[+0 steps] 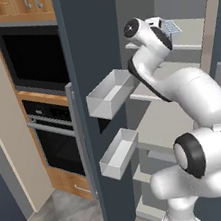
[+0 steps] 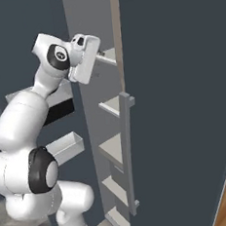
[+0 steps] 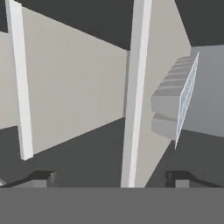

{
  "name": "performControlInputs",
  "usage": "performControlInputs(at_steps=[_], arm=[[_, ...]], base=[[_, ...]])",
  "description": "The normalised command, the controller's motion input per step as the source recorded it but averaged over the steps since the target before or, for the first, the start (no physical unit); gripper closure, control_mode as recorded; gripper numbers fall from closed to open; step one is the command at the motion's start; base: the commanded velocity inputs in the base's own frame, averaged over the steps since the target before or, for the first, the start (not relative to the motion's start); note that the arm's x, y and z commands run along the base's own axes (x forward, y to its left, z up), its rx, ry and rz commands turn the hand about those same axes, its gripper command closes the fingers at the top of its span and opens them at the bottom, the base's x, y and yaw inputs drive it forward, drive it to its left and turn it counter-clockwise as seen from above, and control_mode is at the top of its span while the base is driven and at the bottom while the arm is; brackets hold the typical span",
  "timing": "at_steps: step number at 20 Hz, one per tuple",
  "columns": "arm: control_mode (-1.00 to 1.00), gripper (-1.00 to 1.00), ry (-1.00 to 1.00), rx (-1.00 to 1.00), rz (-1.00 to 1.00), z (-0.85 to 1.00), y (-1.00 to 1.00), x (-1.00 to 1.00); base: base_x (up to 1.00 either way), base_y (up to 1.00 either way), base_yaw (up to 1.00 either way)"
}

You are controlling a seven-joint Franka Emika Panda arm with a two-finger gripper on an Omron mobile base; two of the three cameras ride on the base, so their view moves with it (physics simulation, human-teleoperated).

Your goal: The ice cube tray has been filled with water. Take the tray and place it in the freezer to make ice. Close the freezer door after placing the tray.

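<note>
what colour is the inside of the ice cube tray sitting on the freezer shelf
Light blue cells in a white frame; the ice cube tray shows best in the left base view.

Matt slate-blue freezer door [image 1: 89, 45], smooth pale shelves [image 3: 74, 96], wood-grain cabinet [image 1: 15, 7].

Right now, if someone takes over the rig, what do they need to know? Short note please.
Hand: open, holding nothing, in front of the freezer and pointed at the tray.
Ice cube tray: lies on an upper shelf of the freezer, clear of the fingertips.
Freezer door: wide open, its white bins facing the arm.
Done: tray placed and released.
Left: move the arm out of the door's way, then swing the door shut.
</note>
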Motion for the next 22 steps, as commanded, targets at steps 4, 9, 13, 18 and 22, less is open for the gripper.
performControlInputs(at_steps=[4,9,13,18,22], arm=[[-1.0,-1.0,0.02,0.0,0.04,-0.09,0.19,-0.99],[-1.0,-1.0,0.06,0.0,0.12,-0.05,0.2,-0.57],[-1.0,-1.0,0.02,0.0,0.09,0.0,0.03,-0.24],[1.0,-1.0,0.01,0.0,0.07,-0.04,0.02,-0.1],[1.0,-1.0,0.0,0.0,0.0,0.0,0.0,0.0]], base=[[0.0,0.0,0.0],[0.0,0.0,0.0],[0.0,0.0,0.0],[-0.17,0.02,0.02],[-0.59,0.29,-0.1]])
